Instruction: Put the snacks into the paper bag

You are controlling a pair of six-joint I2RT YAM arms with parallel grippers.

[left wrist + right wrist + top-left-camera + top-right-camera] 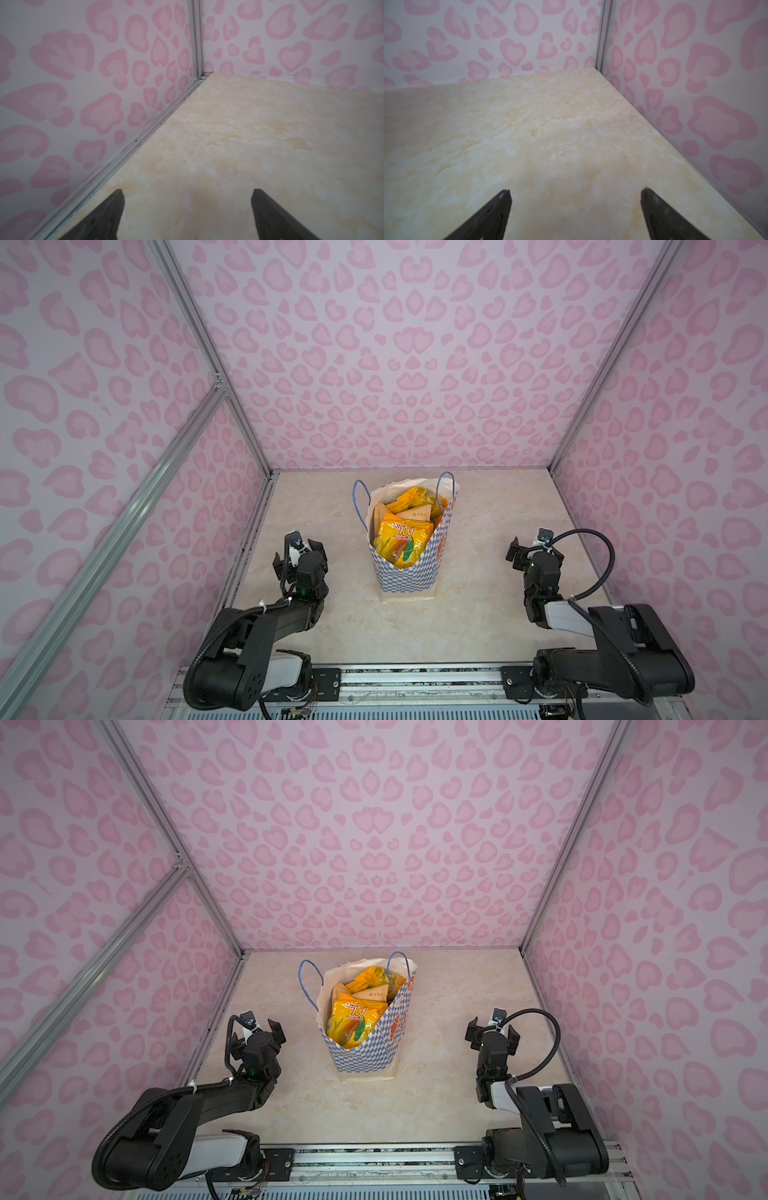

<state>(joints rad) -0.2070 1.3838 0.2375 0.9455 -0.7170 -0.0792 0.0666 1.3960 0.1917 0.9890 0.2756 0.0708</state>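
Note:
The paper bag (409,576) (365,1058) stands upright mid-table in both top views, blue-and-white checkered, with blue cord handles and an open mouth. The snacks fill it: a yellow-orange packet (401,541) (353,1021) at the front, a tan pouch (415,514) (372,993) behind it, and more orange and yellow packets at the back. My left gripper (298,553) (257,1033) (187,191) is open and empty, left of the bag and apart from it. On the bag's right, also apart, my right gripper (534,549) (492,1031) (575,190) is open and empty.
The cream marble-look table (478,522) (249,135) (529,135) is enclosed by pink heart-patterned walls (395,364) on three sides. Aluminium frame posts (197,41) (604,35) stand in the far corners. A metal rail (415,680) carrying both arm bases runs along the front edge.

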